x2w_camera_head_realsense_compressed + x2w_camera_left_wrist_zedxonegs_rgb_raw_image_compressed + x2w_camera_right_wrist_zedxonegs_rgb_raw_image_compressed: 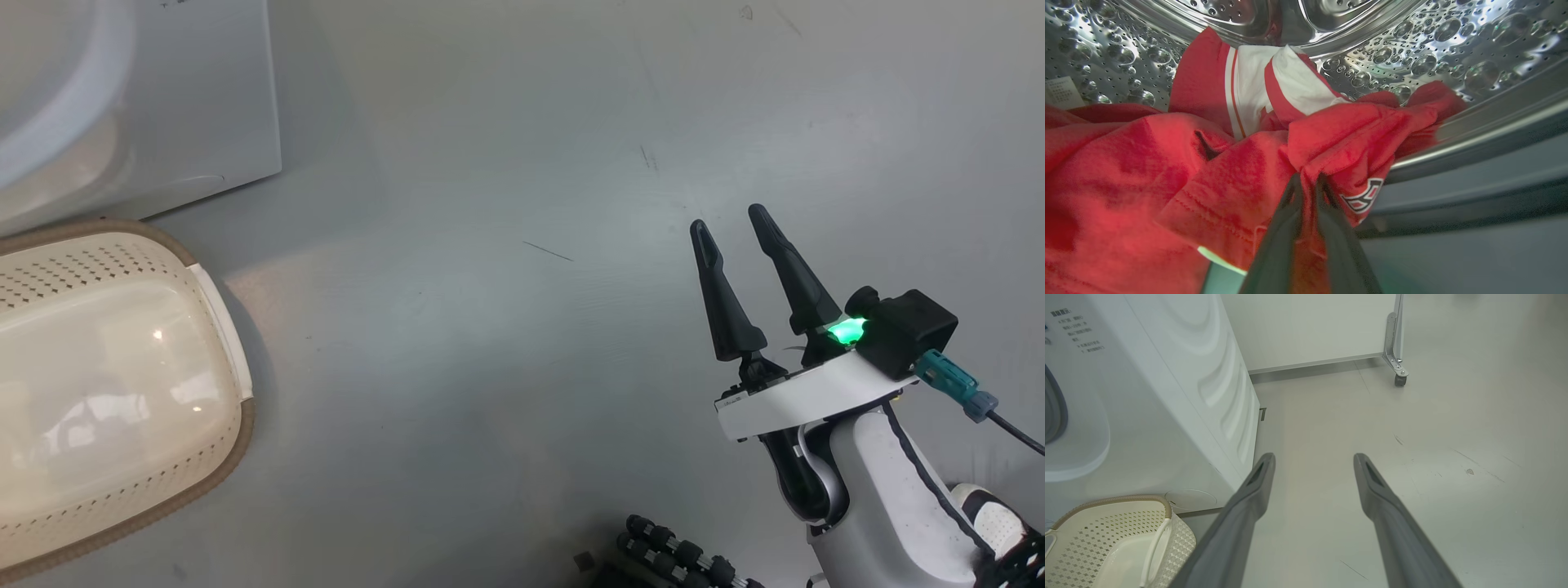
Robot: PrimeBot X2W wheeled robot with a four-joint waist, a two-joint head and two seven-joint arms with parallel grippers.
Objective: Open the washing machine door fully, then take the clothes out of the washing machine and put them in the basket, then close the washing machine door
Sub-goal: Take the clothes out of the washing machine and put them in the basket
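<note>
Red clothes (1167, 171) with white trim lie heaped in the steel drum (1412, 49) of the washing machine (1167, 396). They look soft, light and limp, likely to drape and snag on the lip, so a bunched fold seems the surest hold. The left end effector (1308, 181) is pinched tight on one such fold beside the lettering (1363, 198), while the right end effector (727, 217) hangs spread and empty over the floor (490, 163), well apart from the basket (237, 425).

Red clothes (1147, 171) showed white trim toward 12 o'clock; drum (1433, 53) was dimpled steel; basket (98, 269) was cream, perforated, brown-rimmed; washer (1167, 396) was white.
</note>
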